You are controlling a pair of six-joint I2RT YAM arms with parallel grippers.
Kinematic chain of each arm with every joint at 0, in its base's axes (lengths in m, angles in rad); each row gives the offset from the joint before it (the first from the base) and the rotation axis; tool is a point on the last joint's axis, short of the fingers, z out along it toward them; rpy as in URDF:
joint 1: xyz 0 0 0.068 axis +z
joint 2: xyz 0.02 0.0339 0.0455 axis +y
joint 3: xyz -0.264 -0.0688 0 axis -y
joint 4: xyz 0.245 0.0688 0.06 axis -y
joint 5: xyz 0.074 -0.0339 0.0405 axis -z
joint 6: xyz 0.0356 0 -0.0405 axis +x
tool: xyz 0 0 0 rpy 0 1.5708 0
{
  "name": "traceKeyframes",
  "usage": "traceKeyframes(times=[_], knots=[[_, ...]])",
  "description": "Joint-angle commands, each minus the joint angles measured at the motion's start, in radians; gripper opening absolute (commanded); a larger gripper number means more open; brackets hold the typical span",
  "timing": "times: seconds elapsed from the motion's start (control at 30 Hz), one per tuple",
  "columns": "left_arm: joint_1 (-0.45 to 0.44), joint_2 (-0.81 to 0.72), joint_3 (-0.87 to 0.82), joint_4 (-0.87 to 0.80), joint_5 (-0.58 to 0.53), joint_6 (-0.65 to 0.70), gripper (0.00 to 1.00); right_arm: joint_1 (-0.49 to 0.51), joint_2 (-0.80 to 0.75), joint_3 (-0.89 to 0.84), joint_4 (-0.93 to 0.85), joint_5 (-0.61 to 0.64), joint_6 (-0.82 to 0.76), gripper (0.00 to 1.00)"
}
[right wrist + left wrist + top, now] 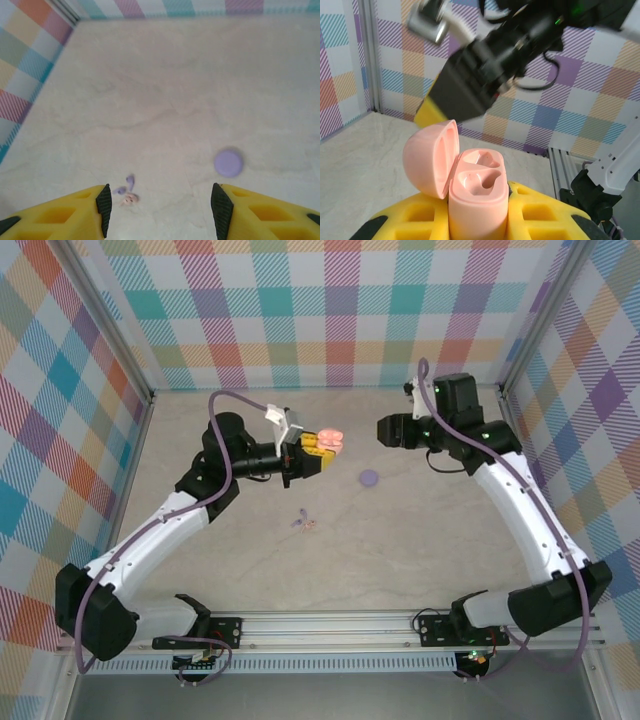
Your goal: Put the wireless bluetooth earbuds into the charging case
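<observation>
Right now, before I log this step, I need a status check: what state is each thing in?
charging case: lid open, both wells empty
earbuds: lying loose on the table, outside the case
purple disc: lying flat on the table
left gripper: shut on the charging case
right gripper: open, holding nothing

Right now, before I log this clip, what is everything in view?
pink plastic charging case: one, pink, lid open, sockets vacant, held above the table
lilac stemmed plastic earbuds: two, lilac, on the table
pink stemmed plastic earbuds: two, pink, beside the lilac ones
round flat disc: one, lilac, on the table
table: one, beige
plaid walls: multicoloured, three sides
left end effector: yellow, clamping the case
right end effector: yellow, open
</observation>
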Motion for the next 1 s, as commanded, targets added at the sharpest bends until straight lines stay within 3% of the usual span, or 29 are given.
traceKeyframes(times=[0.0,0.1,0.3,0.97], knots=[[-0.002,-0.046,0.026,-0.043,0.009,0.001,0.17,0.003,0.046,-0.083,-0.023,-0.062,0.036,0.57],[-0.001,-0.069,0.044,-0.099,0.0,0.0,0.17,0.004,0.075,-0.162,0.05,-0.166,0.063,0.55],[0.023,-0.128,0.019,-0.12,-0.02,-0.038,0.18,0.024,0.214,-0.204,0.088,-0.251,0.079,0.51],[0.088,-0.21,-0.046,-0.084,-0.013,-0.107,0.19,0.289,0.572,-0.065,0.082,-0.199,0.081,0.45]])
